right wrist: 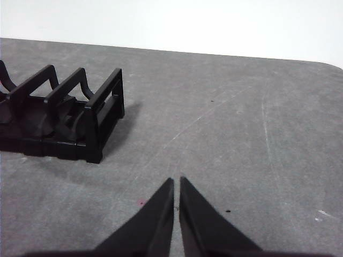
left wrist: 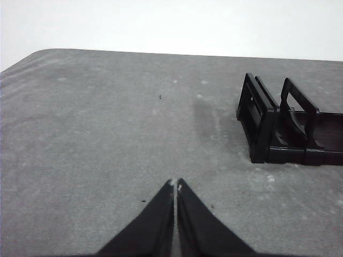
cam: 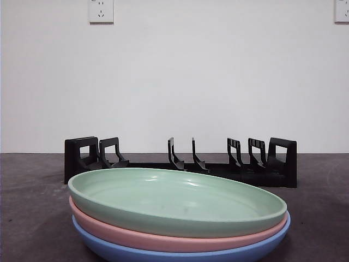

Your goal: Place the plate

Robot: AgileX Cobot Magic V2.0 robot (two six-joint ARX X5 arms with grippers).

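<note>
Plates: green plate (cam: 177, 199) tops a pink and blue stack, rack (cam: 180, 161) at 12 o'clock behind. Left gripper (left wrist: 175, 186) and right gripper (right wrist: 176, 183) closed, empty. Risk: nested rims lifting together.

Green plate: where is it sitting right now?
In the front view the green plate lies on top of the stack, on the pink plate and blue plate, in front of the black rack.
</note>
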